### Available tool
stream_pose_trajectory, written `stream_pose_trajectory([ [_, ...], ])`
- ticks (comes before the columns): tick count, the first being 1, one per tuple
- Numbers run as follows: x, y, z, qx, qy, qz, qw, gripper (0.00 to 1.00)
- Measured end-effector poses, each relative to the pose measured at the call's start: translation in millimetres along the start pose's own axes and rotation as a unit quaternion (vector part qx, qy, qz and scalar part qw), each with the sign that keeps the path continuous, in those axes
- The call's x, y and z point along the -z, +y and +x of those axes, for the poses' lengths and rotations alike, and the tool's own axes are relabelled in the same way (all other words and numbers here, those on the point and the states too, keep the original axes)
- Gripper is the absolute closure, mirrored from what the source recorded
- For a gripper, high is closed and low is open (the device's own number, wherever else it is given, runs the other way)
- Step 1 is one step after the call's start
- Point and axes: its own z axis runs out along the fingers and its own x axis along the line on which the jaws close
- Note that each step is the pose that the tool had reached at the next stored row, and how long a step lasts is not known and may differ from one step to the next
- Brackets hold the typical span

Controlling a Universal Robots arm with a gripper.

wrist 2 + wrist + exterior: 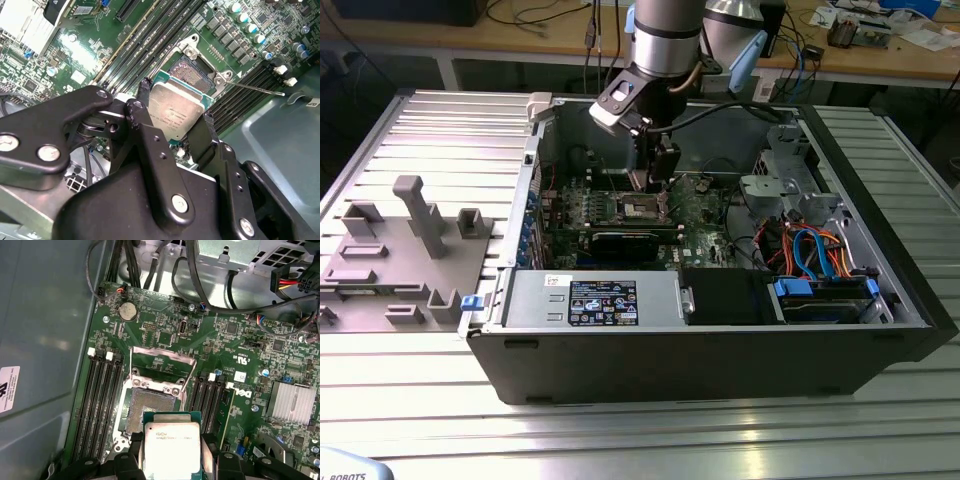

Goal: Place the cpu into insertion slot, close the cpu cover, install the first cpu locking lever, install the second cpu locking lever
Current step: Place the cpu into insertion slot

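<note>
The cpu [177,112] [172,445], a small square chip with a silvery metal top, is pinched by two opposite edges in my gripper [176,102] [171,440], which is shut on it. It hangs tilted just above and partly beside the bare insertion slot [192,70] [142,405] on the green motherboard. The cpu cover [165,353], a thin metal frame, stands raised at the slot's far edge. A thin locking lever [255,88] sticks out sideways from the slot, unlatched. In the exterior view my gripper [652,182] reaches down into the open computer case over the slot [642,208].
Black memory slots [100,405] flank the slot on both sides. A finned heatsink [292,400] and cable bundles [210,285] lie nearby. The case holds a power supply [595,298] and a drive cage [785,170]. A grey fixture tray [400,250] sits at the exterior view's left.
</note>
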Motion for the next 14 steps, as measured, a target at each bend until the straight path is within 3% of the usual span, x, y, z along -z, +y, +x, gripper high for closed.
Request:
stream_pose_trajectory([
  [14,-1.0,0.0,0.0,-0.025,0.0005,0.0004,0.99969,0.45],
])
